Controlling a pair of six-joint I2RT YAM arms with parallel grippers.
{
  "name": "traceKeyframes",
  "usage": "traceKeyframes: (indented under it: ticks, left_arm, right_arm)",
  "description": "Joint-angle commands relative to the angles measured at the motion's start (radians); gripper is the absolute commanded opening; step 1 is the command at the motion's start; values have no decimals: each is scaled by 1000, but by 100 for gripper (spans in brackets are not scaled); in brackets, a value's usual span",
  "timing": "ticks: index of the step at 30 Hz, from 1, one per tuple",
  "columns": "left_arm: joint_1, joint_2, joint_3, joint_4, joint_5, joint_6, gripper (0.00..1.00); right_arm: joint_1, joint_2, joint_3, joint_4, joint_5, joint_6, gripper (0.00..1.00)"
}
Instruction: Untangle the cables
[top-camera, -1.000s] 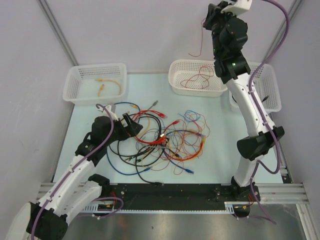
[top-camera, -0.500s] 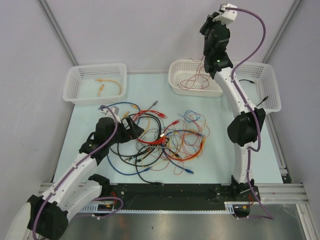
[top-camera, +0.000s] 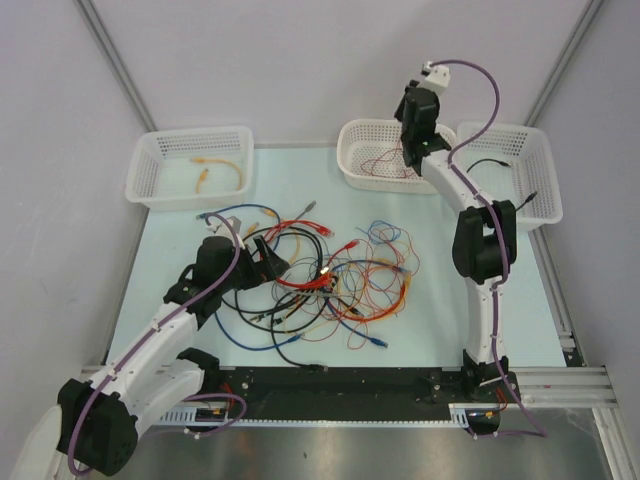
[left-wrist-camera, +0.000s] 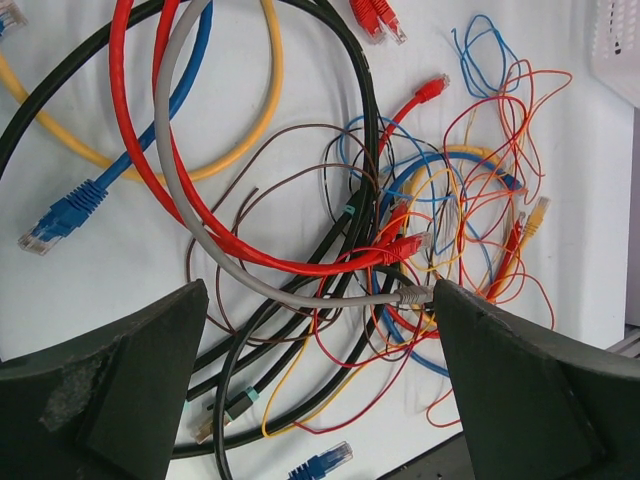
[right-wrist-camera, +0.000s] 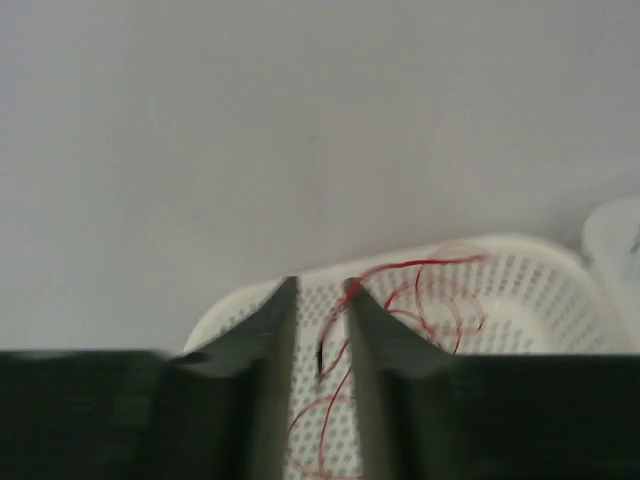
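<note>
The cables (top-camera: 320, 280) lie in a tangled heap of red, orange, yellow, blue, black and grey loops at the middle of the table. My left gripper (top-camera: 265, 250) hovers at the heap's left edge, open wide. In the left wrist view it (left-wrist-camera: 320, 295) straddles a grey cable (left-wrist-camera: 180, 200), a thick red cable (left-wrist-camera: 130, 130) and black cables (left-wrist-camera: 360, 120), holding none. My right gripper (top-camera: 409, 101) is over the middle basket (top-camera: 350, 160). Its jaws (right-wrist-camera: 320, 285) stand slightly apart, and a thin red wire (right-wrist-camera: 440, 262) hangs loose past the right fingertip into the basket.
A left basket (top-camera: 150, 165) holds a yellow-orange cable (top-camera: 215, 165). The right basket (top-camera: 545, 180) holds a black cable (top-camera: 490, 160). More thin red wire (top-camera: 385, 165) lies coiled in the middle basket. Grey walls stand close behind the baskets.
My right arm has come down from high up to just above the middle basket, its jaws have parted, and the red wire has dropped in. The left arm has barely moved.
</note>
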Motion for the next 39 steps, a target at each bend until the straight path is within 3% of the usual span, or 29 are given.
traceKeyframes:
  ticks: [1,2,6,11,18,22,25,26,28,29,31,33,34,37,39]
  left_arm:
    - [4,2,-2,46,9,-13,99]
    - [3,1,1,48,12,-15,99]
    - [4,-5,30,33,9,-10,100]
    - [4,-38,45,17,-6,-1,100]
    - [4,-47,91,-12,-48,26,100]
    - [4,-19,121,-26,-51,36,100]
    - [4,1,137,-32,-51,36,100]
    - [3,7,141,-39,-55,37,100]
    - [3,10,148,-47,-57,34,100]
    - [4,8,148,-47,-51,31,99]
    - [4,1,138,-46,-42,20,100]
    - [4,-18,115,-27,-25,8,99]
    - [4,-22,108,-20,-19,0,100]
    - [4,-25,98,-16,-3,-3,100]
    - [4,-22,92,-18,-2,-4,100]
  right_arm:
    - [12,-87,-89,-25,-40,91,59]
    - [18,-96,-89,-37,-34,105,77]
    - [63,-146,-68,-95,24,81,100]
    - [138,-295,-103,-124,30,82,100]
    - [312,-583,-439,-120,-21,110,100]
    - [418,-688,-630,-253,-31,169,90]
    - [498,-729,-719,-374,-97,205,71]
    - [521,-739,-740,-415,-109,209,58]
    - [578,-777,-781,-448,-94,209,43]
    - [630,-794,-819,-483,-77,211,26]
    - [655,-853,-858,-523,-2,266,13]
    - [629,-897,-934,-546,-22,323,26]
    - [614,-942,-963,-549,-33,334,40]
    - [571,-996,-1048,-565,-24,361,54]
    - [525,-998,-1094,-565,-53,376,56]
